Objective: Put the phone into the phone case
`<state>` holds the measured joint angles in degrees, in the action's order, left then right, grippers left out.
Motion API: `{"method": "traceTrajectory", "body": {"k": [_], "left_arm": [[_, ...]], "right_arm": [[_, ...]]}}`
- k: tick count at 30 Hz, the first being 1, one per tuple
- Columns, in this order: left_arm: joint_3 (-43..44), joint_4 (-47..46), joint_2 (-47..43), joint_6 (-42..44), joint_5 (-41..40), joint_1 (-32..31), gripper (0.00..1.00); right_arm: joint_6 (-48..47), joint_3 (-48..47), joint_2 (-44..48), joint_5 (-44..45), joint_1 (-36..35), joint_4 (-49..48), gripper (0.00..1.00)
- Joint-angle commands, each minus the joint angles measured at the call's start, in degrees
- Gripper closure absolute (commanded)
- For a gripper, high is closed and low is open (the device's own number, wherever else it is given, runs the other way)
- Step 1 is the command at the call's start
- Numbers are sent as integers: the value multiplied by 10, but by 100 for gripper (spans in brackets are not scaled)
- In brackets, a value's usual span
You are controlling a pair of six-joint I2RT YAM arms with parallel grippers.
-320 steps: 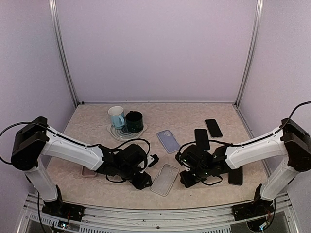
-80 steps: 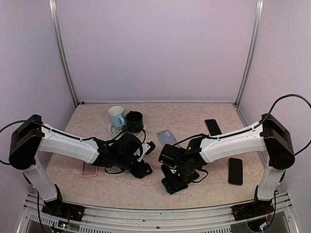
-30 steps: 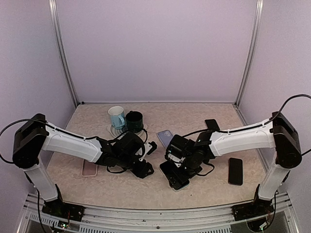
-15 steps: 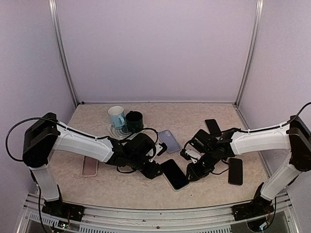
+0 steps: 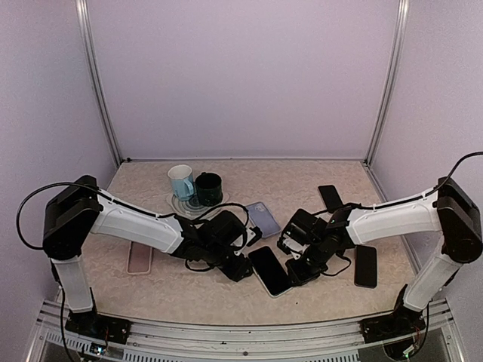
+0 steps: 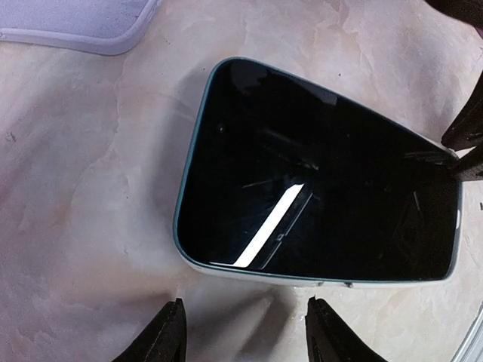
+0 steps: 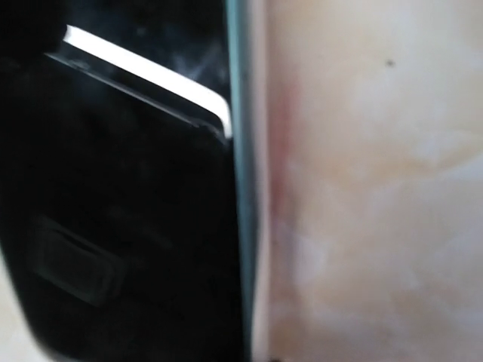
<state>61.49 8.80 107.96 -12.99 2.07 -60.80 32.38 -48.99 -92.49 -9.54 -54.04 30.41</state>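
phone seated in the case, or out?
In. The phone lies flat, screen up, with the pale case rim wrapping every edge the left wrist view shows; one corner is hidden, so cannot tell there.

phone: a black slab with a glossy dark screen facing up; a bright streak of light reflects in the glass.
case: pale and thin-walled. Only its rim shows, a light line running round the screen with rounded corners.
fit: the phone sits inside the case, with the rim close against the glass on each side that shows.
pose: lying flat. From overhead it is slanted, far end toward the left and near end toward the right.
place: on the mottled beige counter, about mid-width in its front half.
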Motion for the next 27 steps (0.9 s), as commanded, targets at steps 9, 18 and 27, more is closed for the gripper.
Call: {"method": "traceTrajectory", "body": {"k": [9,18,27], "left_arm": [[-33,-52,-67,-17,38,44,46],[32,-65,-6,-33,46,53,59],[54,-39,61,1,53,40,81]], "right_arm": [[-119,-139,-32,65,44,56,58],[-130,-174,-130,-28,77,-54,76],[-114,-120,-137,-59,72,-74,89]]}}
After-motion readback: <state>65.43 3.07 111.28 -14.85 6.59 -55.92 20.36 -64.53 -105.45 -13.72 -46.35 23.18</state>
